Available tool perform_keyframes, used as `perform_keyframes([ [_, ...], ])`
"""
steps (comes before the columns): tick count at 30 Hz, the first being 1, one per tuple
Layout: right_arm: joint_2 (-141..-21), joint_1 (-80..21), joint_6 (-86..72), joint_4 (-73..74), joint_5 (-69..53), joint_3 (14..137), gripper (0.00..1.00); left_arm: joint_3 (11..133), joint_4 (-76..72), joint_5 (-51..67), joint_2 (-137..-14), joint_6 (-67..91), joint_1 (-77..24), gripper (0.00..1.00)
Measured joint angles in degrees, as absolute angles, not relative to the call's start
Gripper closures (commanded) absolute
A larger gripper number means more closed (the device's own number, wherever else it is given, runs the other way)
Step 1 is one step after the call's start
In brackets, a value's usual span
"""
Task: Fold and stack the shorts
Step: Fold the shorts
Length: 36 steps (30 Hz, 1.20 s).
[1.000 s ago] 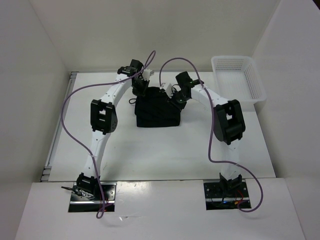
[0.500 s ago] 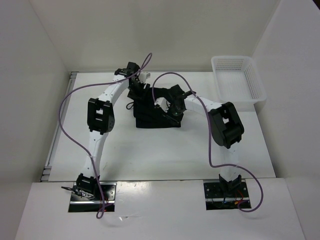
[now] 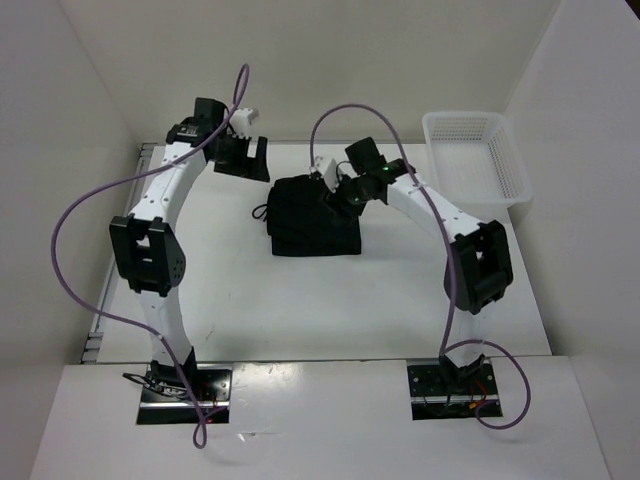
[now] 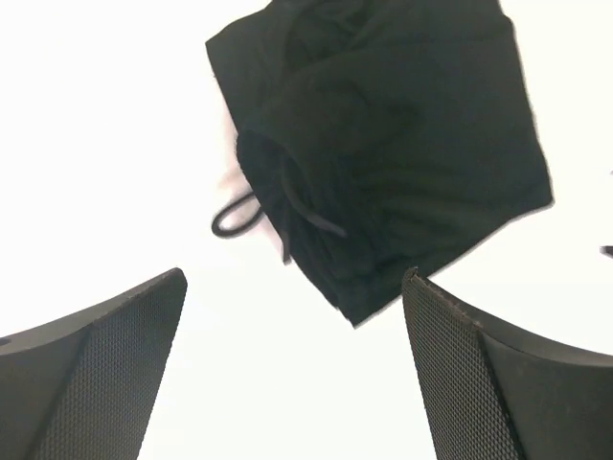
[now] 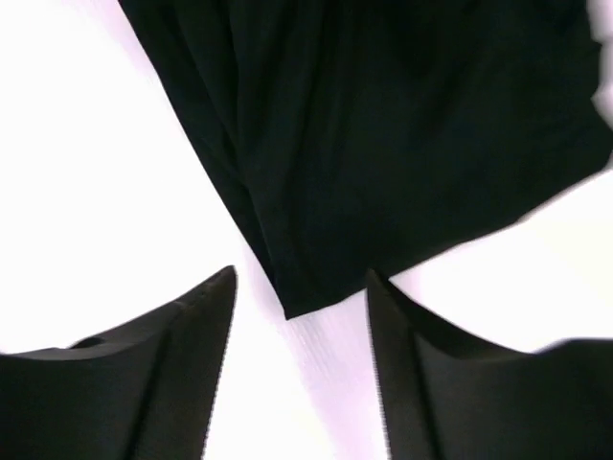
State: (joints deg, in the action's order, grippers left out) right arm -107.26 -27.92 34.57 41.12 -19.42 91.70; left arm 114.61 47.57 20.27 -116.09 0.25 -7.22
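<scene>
Now the folded black shorts (image 3: 312, 218) are being seen lying mid-table (image 3: 300, 300), drawstring (image 4: 235, 216) looping out, while the left gripper (image 3: 243, 157) is being held wide apart and empty beyond them and the right gripper (image 3: 335, 190) is being held apart over their far-right corner.

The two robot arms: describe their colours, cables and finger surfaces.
The left arm and right arm have white tube links, bulky black joint housings and a loose purple cable each. The left gripper has broad black fingers with a fine mesh-like texture; the right gripper shows dark wedge-shaped ones.
</scene>
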Motion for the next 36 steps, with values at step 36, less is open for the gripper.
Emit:
perform_keyframes([
  [36, -97.23, -3.62, 18.33, 15.92, -17.74, 84.68, 0.31, 79.90, 32.23, 26.30, -101.60, 0.27, -5.67, 0.00],
])
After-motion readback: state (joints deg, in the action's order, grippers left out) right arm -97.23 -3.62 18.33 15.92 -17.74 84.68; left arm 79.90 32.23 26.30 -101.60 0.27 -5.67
